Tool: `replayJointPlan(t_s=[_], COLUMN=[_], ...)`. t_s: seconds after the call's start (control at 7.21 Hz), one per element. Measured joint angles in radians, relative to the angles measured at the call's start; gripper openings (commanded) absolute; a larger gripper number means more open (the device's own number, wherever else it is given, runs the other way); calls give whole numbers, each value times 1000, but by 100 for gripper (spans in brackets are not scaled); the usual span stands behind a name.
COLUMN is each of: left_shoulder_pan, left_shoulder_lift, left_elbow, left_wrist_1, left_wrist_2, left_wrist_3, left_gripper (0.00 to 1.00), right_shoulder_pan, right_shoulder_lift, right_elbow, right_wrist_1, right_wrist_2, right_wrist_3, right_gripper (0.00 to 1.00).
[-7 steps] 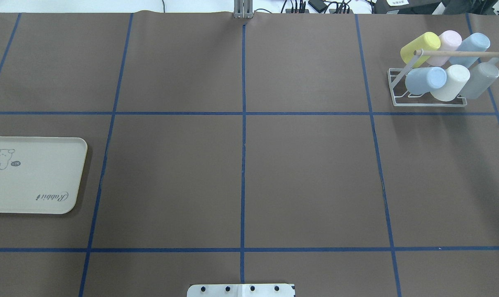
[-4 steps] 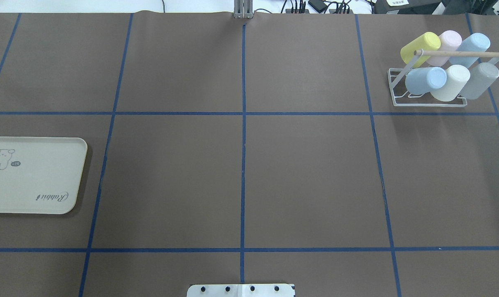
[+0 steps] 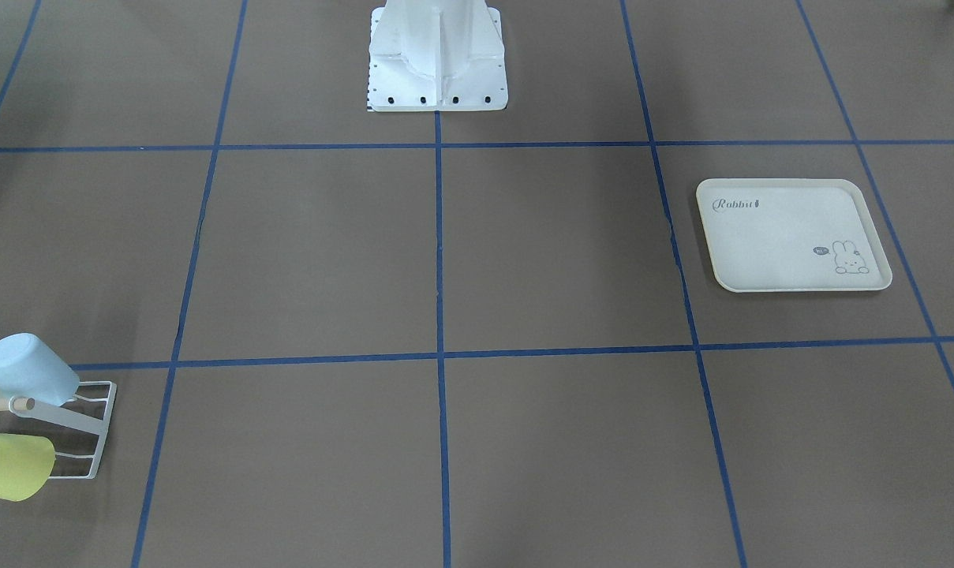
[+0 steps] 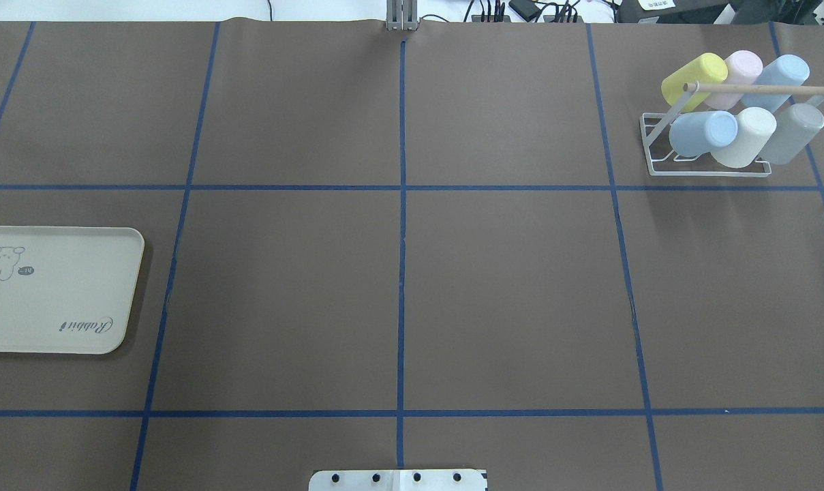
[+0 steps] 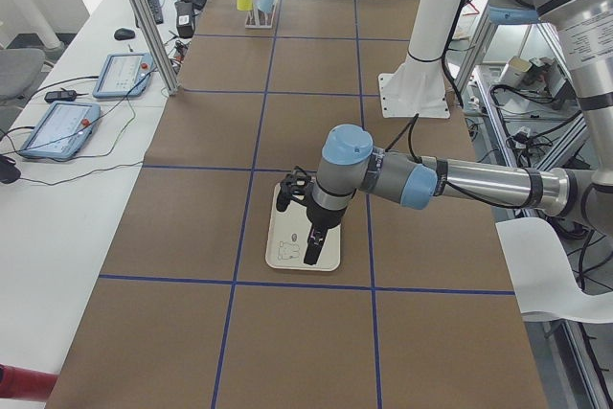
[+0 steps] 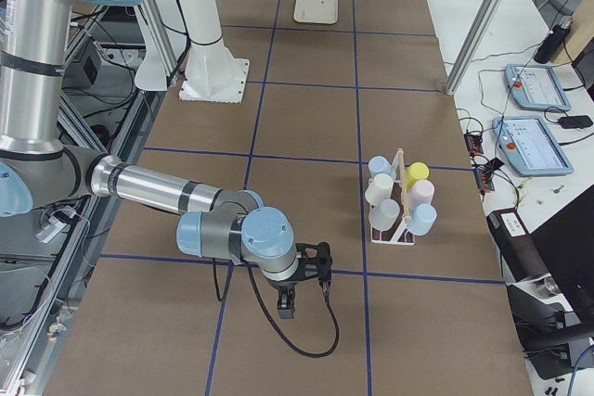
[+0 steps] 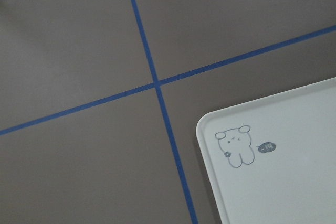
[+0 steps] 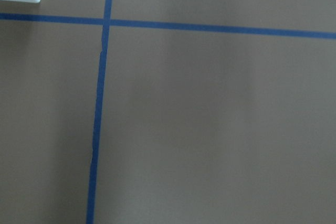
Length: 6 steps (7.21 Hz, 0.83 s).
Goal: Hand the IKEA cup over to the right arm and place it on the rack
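While right end effector (image 6: 285,311) hovers low, rack (image 4: 708,174) stands well apart.

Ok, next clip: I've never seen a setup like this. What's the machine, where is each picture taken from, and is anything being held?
Two jointed robot arms work at a brown table. Two pictures look down on it, from behind and from across; neither catches an arm. The end views do: the left arm reaches toward a cream tray, the right arm hangs apart from a white rack carrying six cups. Two wrist cameras look down. No cup shows at either arm's fingers; open or shut, I cannot tell.
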Motion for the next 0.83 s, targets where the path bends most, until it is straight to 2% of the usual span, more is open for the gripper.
replayJointPlan(t_s=[0.28,0.42,0.83], left_shoulder_pan=[-54,-95,-151], left_shoulder_lift=[-17,-21,-24], left_elbow=[-5,-10,-42], left_wrist_1=[113,129,136], left_wrist_2=[0,0,-5], left_wrist_3=[147,209,251], left_gripper=[100,100,100], right_shoulder_pan=[-65,-83,-99], right_shoulder_lift=[-5,-13,-36], right_elbow=[129,176,201], right_wrist_1=[-171,-214,-216], right_wrist_2=[-45,-55,-24], right_wrist_3=[41,42,30], right_gripper=[100,100,100])
